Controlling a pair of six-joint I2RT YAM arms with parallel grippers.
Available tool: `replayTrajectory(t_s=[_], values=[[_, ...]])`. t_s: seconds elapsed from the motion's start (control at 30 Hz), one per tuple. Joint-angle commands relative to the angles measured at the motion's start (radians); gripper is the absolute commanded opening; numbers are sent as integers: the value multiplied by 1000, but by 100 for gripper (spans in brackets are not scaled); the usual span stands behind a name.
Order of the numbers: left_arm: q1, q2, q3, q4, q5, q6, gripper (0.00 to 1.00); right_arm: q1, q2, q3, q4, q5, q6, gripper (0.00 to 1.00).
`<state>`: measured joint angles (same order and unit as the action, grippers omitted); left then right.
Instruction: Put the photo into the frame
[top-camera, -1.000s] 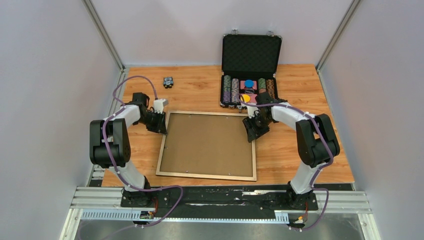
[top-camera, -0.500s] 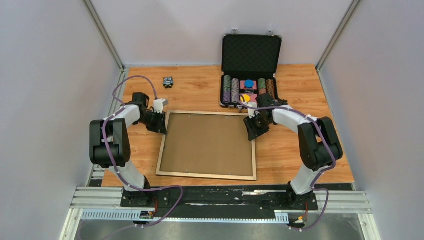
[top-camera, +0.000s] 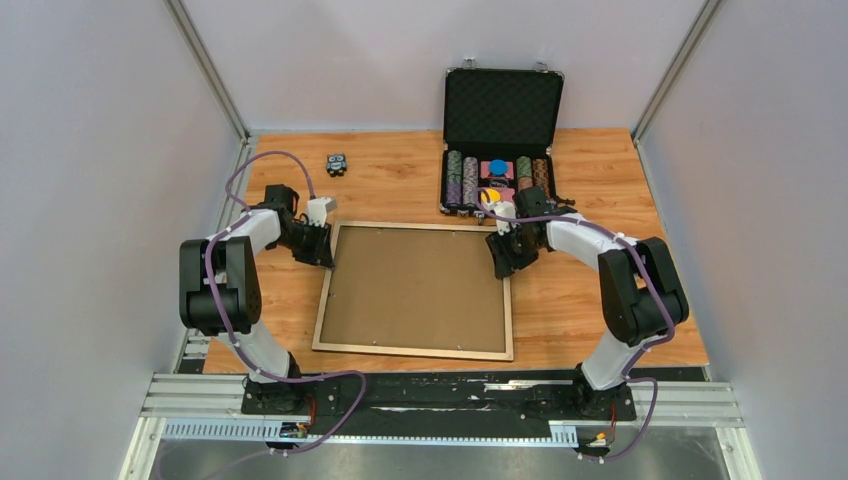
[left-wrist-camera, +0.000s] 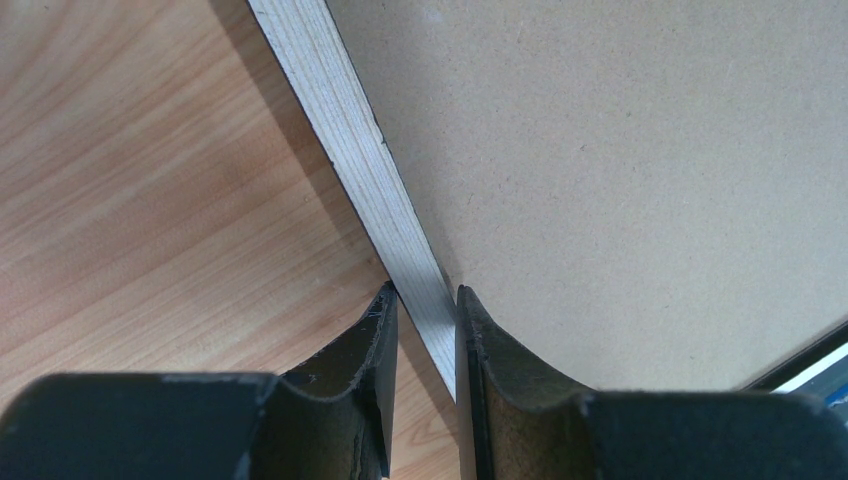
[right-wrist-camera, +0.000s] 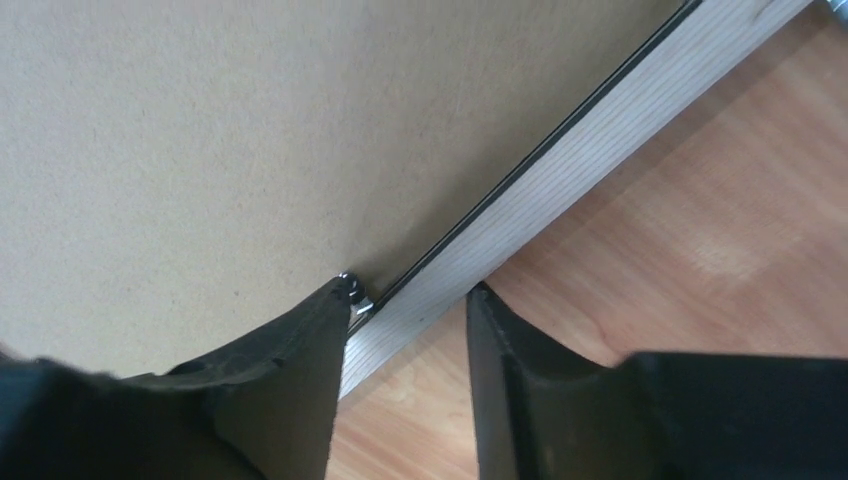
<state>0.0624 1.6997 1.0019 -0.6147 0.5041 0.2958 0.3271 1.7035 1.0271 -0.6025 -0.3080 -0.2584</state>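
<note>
- The frame (top-camera: 412, 352) is pictured flat at mid-bench (top-camera: 400, 180), backing panel (top-camera: 415, 285) upward; the photo cannot be seen.
- Its left rail is pinched by the left jaws; the right rail is straddled by the half-open right jaws, one finger (right-wrist-camera: 300, 340) at a metal tab (right-wrist-camera: 352, 290), grip uncertain.
- The tab is best worked gently while the frame is steadied.
- Since a second ago, only the right jaws have been nudged farther along the rail.
</note>
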Motion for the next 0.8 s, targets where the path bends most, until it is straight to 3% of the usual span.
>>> replayTrajectory(t_s=[0.0, 0.77], values=[[-7, 28, 6, 13, 20, 38, 30, 7, -47, 5, 146, 0, -24, 49], [-7, 3, 2, 27, -3, 30, 32, 6, -210, 11, 88, -68, 21, 59]])
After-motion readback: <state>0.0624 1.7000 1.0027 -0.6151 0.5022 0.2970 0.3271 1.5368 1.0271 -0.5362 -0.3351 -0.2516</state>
